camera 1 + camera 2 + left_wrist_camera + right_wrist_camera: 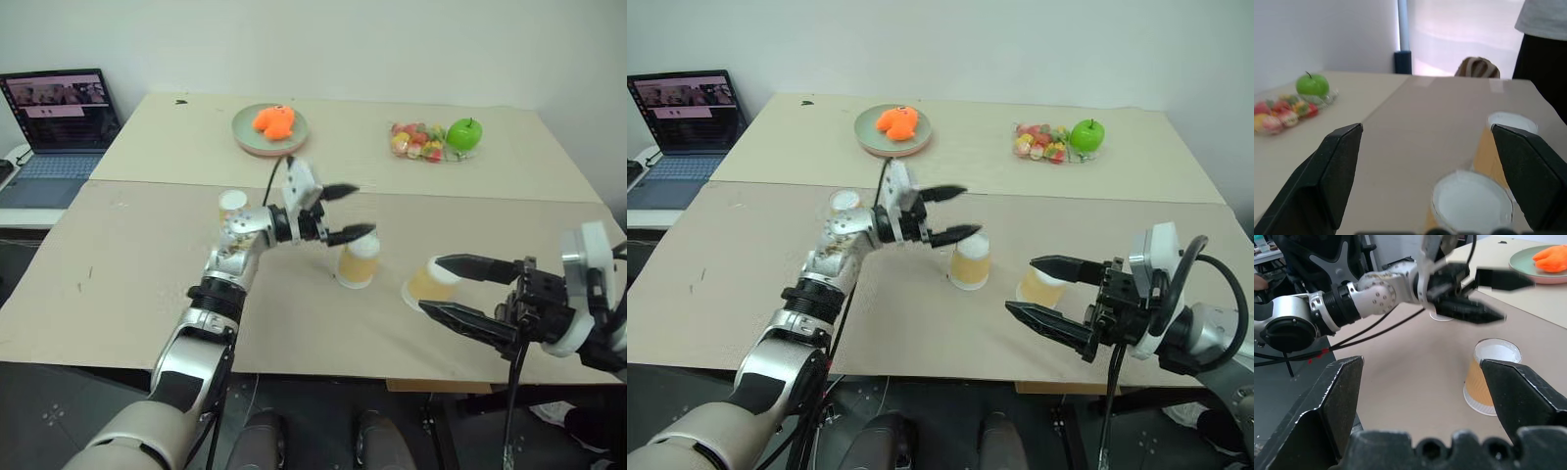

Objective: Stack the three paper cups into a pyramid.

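Observation:
Three paper cups stand on the tan table [127, 284] with their white ends up. One cup [232, 202] is at the left, behind my left arm. The middle cup [358, 260] stands alone. Just above it my left gripper [361, 211] hovers open and holds nothing; the left wrist view looks down on this cup [1471, 203]. The third cup [427, 282] is to the right. My right gripper [1019, 285] is open in front of it, with its fingers framing that cup in the eye views. The right wrist view has a cup ahead, in the gap between those fingers.
A green plate [247, 137] with an orange toy [274, 120] sits at the back. A green apple [464, 133] and a tray of sweets [416, 141] are at the back right. A laptop [61, 122] is off the left side. A person [1542, 49] stands beyond the table.

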Tool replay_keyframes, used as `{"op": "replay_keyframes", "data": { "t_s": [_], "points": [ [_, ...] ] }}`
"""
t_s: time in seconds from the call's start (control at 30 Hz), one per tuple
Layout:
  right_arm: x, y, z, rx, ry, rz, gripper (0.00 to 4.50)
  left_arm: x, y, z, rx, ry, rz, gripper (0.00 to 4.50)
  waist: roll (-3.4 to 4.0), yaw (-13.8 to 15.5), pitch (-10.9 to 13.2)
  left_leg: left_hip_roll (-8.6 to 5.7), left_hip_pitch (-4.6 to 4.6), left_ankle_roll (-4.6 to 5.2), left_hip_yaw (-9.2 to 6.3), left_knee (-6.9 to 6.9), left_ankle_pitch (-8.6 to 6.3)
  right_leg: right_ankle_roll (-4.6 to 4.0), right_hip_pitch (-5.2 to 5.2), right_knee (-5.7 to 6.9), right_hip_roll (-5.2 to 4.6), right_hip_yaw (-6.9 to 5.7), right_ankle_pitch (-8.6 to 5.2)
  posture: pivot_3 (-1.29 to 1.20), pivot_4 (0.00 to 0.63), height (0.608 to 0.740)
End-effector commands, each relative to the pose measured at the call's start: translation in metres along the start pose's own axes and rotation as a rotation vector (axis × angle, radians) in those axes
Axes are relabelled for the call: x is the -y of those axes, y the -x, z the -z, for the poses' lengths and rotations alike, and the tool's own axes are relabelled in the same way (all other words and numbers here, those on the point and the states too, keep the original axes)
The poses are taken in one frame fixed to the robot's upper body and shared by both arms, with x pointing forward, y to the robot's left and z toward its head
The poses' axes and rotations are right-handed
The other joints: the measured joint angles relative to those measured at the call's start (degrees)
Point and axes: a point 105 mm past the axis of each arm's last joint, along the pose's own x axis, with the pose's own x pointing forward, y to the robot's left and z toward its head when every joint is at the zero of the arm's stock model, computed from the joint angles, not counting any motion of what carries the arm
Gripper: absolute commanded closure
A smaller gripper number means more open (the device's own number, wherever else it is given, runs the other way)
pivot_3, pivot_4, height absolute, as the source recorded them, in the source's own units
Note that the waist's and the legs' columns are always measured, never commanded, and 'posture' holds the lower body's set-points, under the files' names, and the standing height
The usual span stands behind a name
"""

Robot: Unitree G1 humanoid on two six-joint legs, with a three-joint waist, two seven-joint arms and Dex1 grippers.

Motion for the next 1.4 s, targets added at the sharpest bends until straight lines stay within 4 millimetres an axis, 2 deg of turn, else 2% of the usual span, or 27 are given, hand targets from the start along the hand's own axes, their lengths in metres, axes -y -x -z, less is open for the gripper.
{"op": "replay_keyframes", "data": {
  "t_s": [0.03,0.1,0.27,0.37,0.47,0.63,0.8,0.97,1.07,1.2,1.4],
  "points": [
    [-0.001,-0.001,-0.006,0.015,0.021,-0.028,0.00,-0.004,0.022,-0.037,0.088,0.009,-0.086,0.01,0.01,-0.1,0.0,0.00,0.01,0.00,0.00,0.00,0.00,0.00,0.01,0.01,0.00,0.01,0.00,0.00,0.150,0.676],
    [-0.002,-0.003,-0.004,0.001,0.019,-0.043,0.00,-0.001,0.036,-0.040,0.074,0.012,-0.128,0.01,0.02,-0.2,0.0,0.05,0.06,-0.01,-0.01,-0.01,0.00,0.00,0.02,0.03,0.00,0.04,0.00,0.00,0.150,0.676],
    [0.010,-0.004,0.002,-0.032,0.039,-0.005,0.00,0.003,0.080,-0.034,0.001,0.047,-0.273,0.01,0.03,-0.2,0.0,0.03,0.14,-0.03,0.00,-0.01,0.02,0.00,0.10,0.03,0.00,0.03,0.00,0.00,0.150,0.676],
    [0.027,-0.004,-0.002,0.001,0.069,0.053,0.00,0.005,0.109,-0.021,-0.065,0.055,-0.397,0.01,0.04,0.0,0.0,0.04,0.15,-0.05,-0.01,0.00,0.03,0.01,0.11,0.02,0.00,0.03,0.02,0.00,0.150,0.676],
    [0.041,-0.008,-0.006,0.030,0.085,0.098,0.00,0.004,0.119,-0.020,-0.075,0.052,-0.467,0.01,0.03,0.2,0.0,0.00,0.22,-0.05,0.00,-0.01,0.03,0.01,0.17,0.02,0.00,0.02,0.01,0.00,0.150,0.676],
    [0.052,-0.015,-0.017,0.091,0.080,0.097,0.00,-0.004,0.127,-0.022,-0.057,0.041,-0.569,0.01,0.02,0.3,0.0,-0.03,0.21,-0.06,-0.01,0.00,0.03,0.00,0.21,-0.01,-0.01,-0.01,0.02,0.00,0.150,0.676],
    [0.054,-0.021,-0.018,0.094,0.063,0.078,0.00,-0.019,0.142,-0.024,-0.059,0.014,-0.677,0.01,0.02,0.1,0.0,-0.02,0.20,-0.07,-0.01,-0.03,0.04,0.00,0.15,0.00,-0.01,-0.02,0.02,0.00,0.150,0.676],
    [0.053,-0.024,-0.016,0.099,0.060,0.074,0.00,-0.046,0.171,-0.026,-0.060,-0.041,-0.891,0.01,0.02,0.2,0.0,-0.02,0.19,-0.07,-0.01,-0.02,0.04,-0.01,0.15,0.01,-0.01,-0.02,0.03,0.00,0.150,0.676],
    [0.052,-0.024,-0.016,0.106,0.056,0.070,0.00,-0.051,0.175,-0.016,-0.080,-0.035,-0.920,0.01,0.02,0.2,0.0,-0.03,0.19,-0.07,-0.01,-0.02,0.04,-0.01,0.15,0.01,-0.01,-0.03,0.03,0.00,0.150,0.676],
    [0.048,-0.023,-0.016,0.110,0.058,0.065,0.00,-0.049,0.166,-0.003,-0.106,-0.031,-0.882,0.01,0.02,0.3,0.0,-0.04,0.14,-0.07,0.00,-0.02,0.04,-0.01,0.13,0.00,-0.01,-0.04,0.03,0.00,0.150,0.676],
    [0.042,-0.020,-0.017,0.112,0.062,0.062,0.00,-0.048,0.156,0.007,-0.124,-0.031,-0.832,0.01,0.02,0.2,0.0,-0.03,0.14,-0.07,0.00,-0.02,0.04,-0.01,0.11,0.02,-0.01,-0.03,0.03,0.00,0.150,0.676]
  ]
}}
